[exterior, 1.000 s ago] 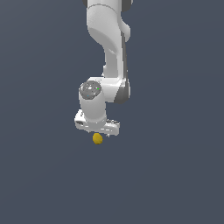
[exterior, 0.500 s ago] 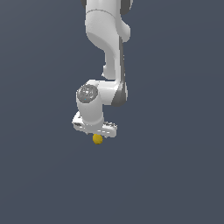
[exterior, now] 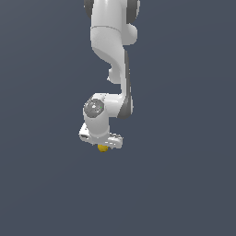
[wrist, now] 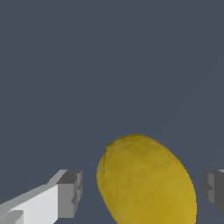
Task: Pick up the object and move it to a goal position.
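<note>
The object (wrist: 146, 173) is a smooth yellow egg-shaped ball that fills much of the wrist view. It lies between my gripper's (wrist: 142, 192) two grey fingertips (wrist: 70, 192), with a narrow gap showing on each side. In the exterior view the white gripper (exterior: 102, 144) hangs straight down over the object (exterior: 103, 148), and only a small yellow sliver shows below the hand. The jaws stand open around the ball and do not touch it.
A plain dark grey-blue surface (exterior: 184, 184) surrounds the arm in the exterior view. The white arm (exterior: 113, 50) comes down from the upper middle of that view.
The gripper has come down over the object. Less of the yellow ball shows under the hand now than before. The ball itself has stayed in place.
</note>
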### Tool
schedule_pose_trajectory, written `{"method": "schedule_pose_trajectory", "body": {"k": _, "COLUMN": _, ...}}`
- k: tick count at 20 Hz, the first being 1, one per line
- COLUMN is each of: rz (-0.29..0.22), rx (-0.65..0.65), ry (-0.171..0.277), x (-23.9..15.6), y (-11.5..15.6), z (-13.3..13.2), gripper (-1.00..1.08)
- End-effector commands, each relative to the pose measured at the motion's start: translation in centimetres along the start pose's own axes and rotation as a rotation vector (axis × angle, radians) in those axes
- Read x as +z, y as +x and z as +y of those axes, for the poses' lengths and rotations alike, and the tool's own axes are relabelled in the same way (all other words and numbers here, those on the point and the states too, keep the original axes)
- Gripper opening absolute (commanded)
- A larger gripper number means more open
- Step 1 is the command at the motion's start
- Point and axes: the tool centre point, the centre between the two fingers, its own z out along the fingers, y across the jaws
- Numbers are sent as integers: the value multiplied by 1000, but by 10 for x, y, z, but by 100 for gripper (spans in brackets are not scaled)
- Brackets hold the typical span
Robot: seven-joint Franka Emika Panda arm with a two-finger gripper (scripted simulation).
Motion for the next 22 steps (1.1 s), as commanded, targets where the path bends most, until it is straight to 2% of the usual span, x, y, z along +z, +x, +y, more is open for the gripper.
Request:
{"method": "schedule_pose_trajectory", "body": {"k": 1, "rz": 2, "rx": 0, "ry": 0, "x": 5, "y": 1, "z": 0, "gripper": 100}}
{"method": "schedule_pose_trajectory", "body": {"k": 3, "rz": 2, "rx": 0, "ry": 0, "x": 6, "y": 2, "z": 0, "gripper": 100}}
{"method": "schedule_pose_trajectory", "body": {"k": 4, "rz": 2, "rx": 0, "ry": 0, "x": 6, "y": 2, "z": 0, "gripper": -100}}
{"method": "schedule_pose_trajectory", "body": {"k": 16, "rz": 2, "rx": 0, "ry": 0, "x": 5, "y": 1, "z": -1, "gripper": -100}}
{"method": "schedule_pose_trajectory", "body": {"k": 22, "rz": 2, "rx": 0, "ry": 0, "x": 3, "y": -9, "z": -15, "gripper": -100}}
